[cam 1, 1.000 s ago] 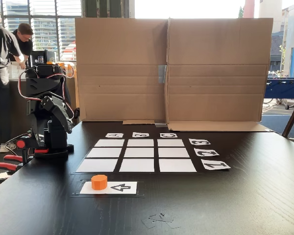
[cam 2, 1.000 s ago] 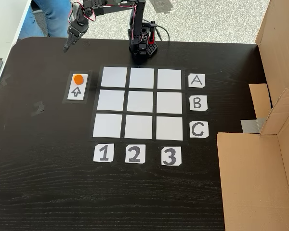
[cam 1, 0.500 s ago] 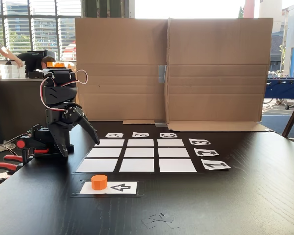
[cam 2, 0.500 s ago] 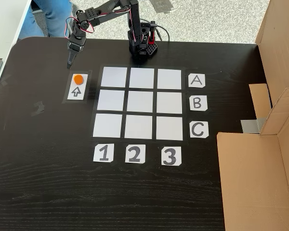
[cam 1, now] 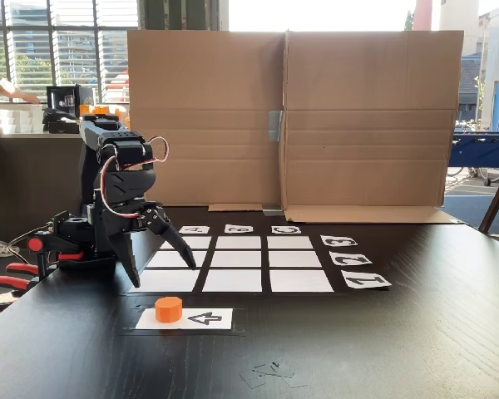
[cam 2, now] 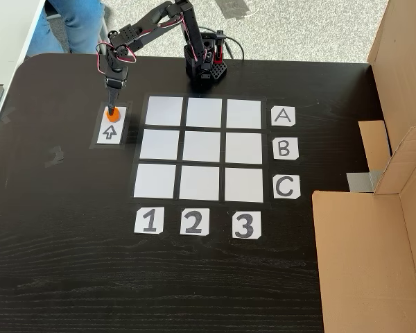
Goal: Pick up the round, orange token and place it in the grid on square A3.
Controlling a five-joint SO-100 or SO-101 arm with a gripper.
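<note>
The orange token [cam 1: 169, 309] [cam 2: 113, 115] rests on the end of a white card printed with a black arrow [cam 1: 205, 317] [cam 2: 110, 132], beside the grid [cam 1: 239, 260] [cam 2: 203, 149]. My gripper [cam 1: 161, 273] [cam 2: 111, 105] is open and hangs just above and behind the token, fingers spread and pointing down; nothing is between them. Square A3 [cam 1: 198, 243] [cam 2: 244, 113] is the corner cell in row A, column 3, and it is bare. In the low fixed view one finger [cam 1: 176, 243] crosses in front of the grid's left cells.
The arm's base [cam 1: 83, 241] [cam 2: 206, 66] stands at the table edge with red clamps [cam 1: 12, 278] beside it. A cardboard wall [cam 1: 291, 116] [cam 2: 374, 208] runs along one side. Letter and number labels [cam 2: 283, 148] [cam 2: 192, 222] border the grid. People stand in the background.
The arm has swung out from near its base and come down over the arrow card, so the open gripper now hangs right at the token. The token has not moved.
</note>
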